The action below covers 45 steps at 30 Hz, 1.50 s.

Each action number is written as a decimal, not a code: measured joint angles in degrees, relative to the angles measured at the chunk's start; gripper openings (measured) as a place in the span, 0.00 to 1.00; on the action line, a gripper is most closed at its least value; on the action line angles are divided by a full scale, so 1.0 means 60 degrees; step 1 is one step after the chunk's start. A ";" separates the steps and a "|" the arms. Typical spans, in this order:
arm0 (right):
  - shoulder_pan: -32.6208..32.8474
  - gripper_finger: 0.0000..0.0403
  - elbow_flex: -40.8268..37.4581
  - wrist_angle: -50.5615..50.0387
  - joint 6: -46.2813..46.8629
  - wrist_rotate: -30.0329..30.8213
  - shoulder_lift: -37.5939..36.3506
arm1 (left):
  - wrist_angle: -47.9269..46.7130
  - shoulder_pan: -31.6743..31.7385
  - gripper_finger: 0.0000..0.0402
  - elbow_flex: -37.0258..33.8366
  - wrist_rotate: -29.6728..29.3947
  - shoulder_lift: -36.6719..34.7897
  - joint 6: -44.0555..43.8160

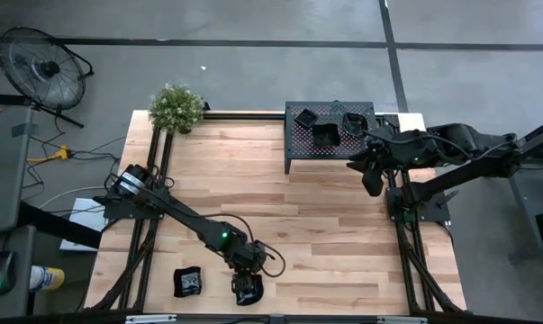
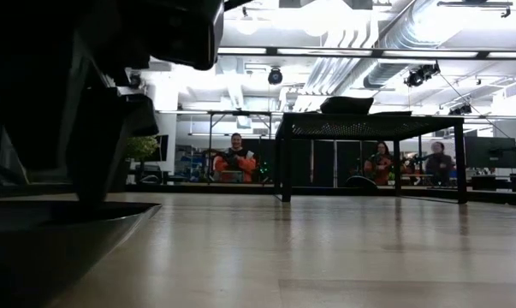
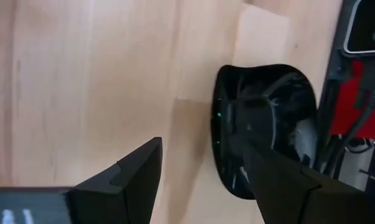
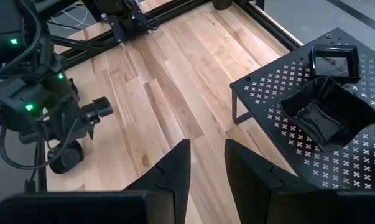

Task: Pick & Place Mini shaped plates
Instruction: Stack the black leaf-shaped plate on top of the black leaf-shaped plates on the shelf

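- hovering low at the table's near edge, the left gripper (image 1: 247,286) is standing spread, with 1 finger on each side of the rim of a rounded mini plate (image 3: 262,134); nothing is clamped, so this plate is lying on the wood, either just let go or about to be taken, and i cannot tell which.
- lying just beside it at the same edge is a second small plate (image 1: 188,282), square-looking, apart from the gripper.
- sitting on the perforated rack (image 4: 287,90) at the far side are 3 more plates as far as the overhead view shows; the right wrist view is showing a wavy-rimmed plate (image 4: 327,112) and a square plate (image 4: 334,60) clearly.
- hanging just off the rack's right edge, above the table, the right gripper (image 4: 206,165) is showing a narrow gap between its fingers with nothing between them, so it is empty.
- judging progress: 2 plates are down at the near edge and 3 are waiting on the rack, so the job is looking roughly midway if plates are travelling from rack to table; the direction is my guess.
- watching for: the glossy rim slipping under the left fingers.
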 joint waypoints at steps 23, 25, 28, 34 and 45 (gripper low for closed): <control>0.0000 0.23 0.0000 0.0000 -0.0403 0.0000 -0.0002 | 0.0030 0.0000 0.55 -0.0008 0.1225 0.0270 0.1154; 0.0000 0.23 0.0000 -0.0003 -0.0435 -0.0001 -0.0002 | 0.0093 -0.0004 0.55 -0.0034 0.1413 0.0319 0.1155; -0.0001 0.23 -0.0001 -0.0003 -0.0509 0.0003 0.0000 | 0.0310 -0.0004 0.55 0.0007 0.1485 0.0448 0.1151; 0.0000 0.23 -0.0004 -0.0012 -0.0688 0.0043 -0.0004 | 0.0215 0.0007 0.55 0.0004 0.1026 0.0412 0.0922; 0.0000 0.23 -0.0004 -0.0083 -0.0761 0.0068 -0.0004 | 0.0481 0.0007 0.43 -0.0004 0.1137 0.0586 0.0856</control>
